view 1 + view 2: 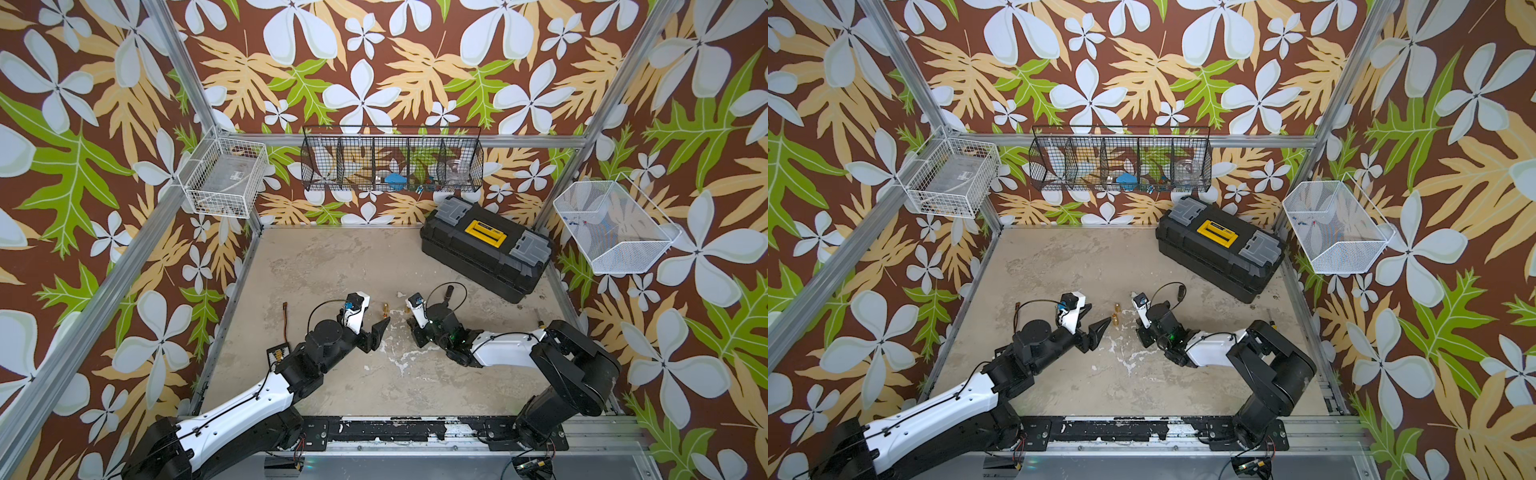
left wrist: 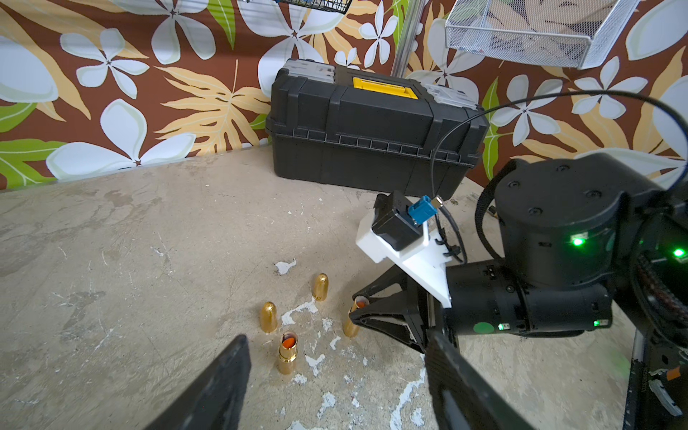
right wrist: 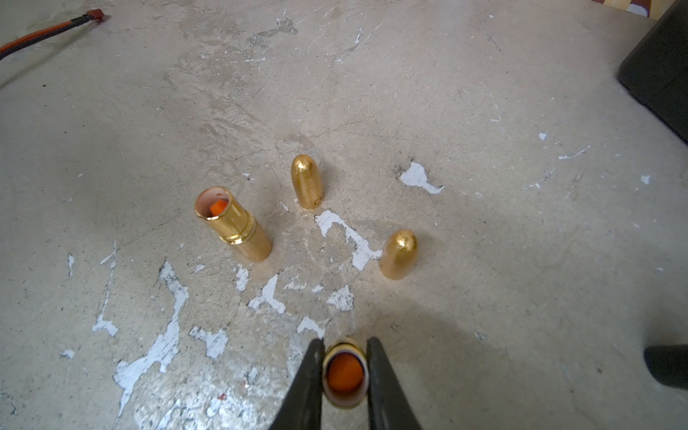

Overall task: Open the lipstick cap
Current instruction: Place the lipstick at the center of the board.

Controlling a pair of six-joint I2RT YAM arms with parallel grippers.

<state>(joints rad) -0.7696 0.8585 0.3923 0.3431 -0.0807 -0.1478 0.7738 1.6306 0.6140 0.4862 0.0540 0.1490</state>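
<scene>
Closest in, at the right gripper (image 3: 345,340), pinching an uncapped gold lipstick tube (image 3: 344,372) between both black fingers, its orange stick showing in the open mouth. Just past it on the scuffed table (image 3: 111,149), seeing two gold bullet-shaped caps standing apart: the nearer cap (image 3: 398,255) and the farther cap (image 3: 307,182), the latter carrying a small dark mark near its rim, too small for reading. Beside them, finding a second lipstick (image 3: 232,223) standing upright, also uncapped, orange inside. Across from these, spreading the left gripper (image 2: 335,353) wide and gripping nothing, the second lipstick standing untouched just ahead of its fingers. Farther back by the rear wall, noticing a black toolbox (image 1: 486,249) with grey latches and a yellow label, its writing too blurred for reading. Farthest, hanging on the frame: a black wire basket (image 1: 374,166), a white grid basket (image 1: 224,208) and a white mesh basket (image 1: 623,257).
</scene>
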